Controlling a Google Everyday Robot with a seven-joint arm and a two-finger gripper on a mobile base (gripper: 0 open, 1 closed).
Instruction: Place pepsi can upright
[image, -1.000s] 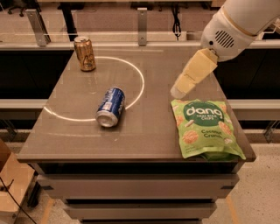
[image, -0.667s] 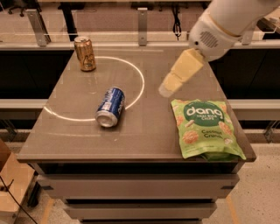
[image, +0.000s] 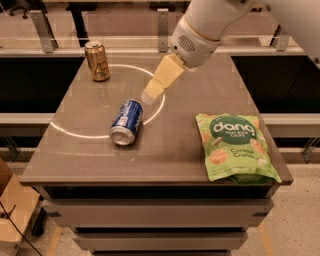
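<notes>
The blue pepsi can (image: 126, 121) lies on its side on the grey table (image: 170, 150), its silver end facing the front, across a curved white line on the top. My gripper (image: 150, 95), with cream-coloured fingers, hangs from the white arm coming in from the upper right. Its tip is just above and to the right of the can's far end, apart from it.
A gold can (image: 97, 61) stands upright at the table's back left. A green bag of dang coconut chips (image: 233, 146) lies at the front right. Metal rails run behind the table. A cardboard box (image: 12, 210) sits on the floor at the left.
My gripper has moved left across the table, from beside the chips bag to just over the pepsi can's far end. The can, the gold can and the bag have not moved.
</notes>
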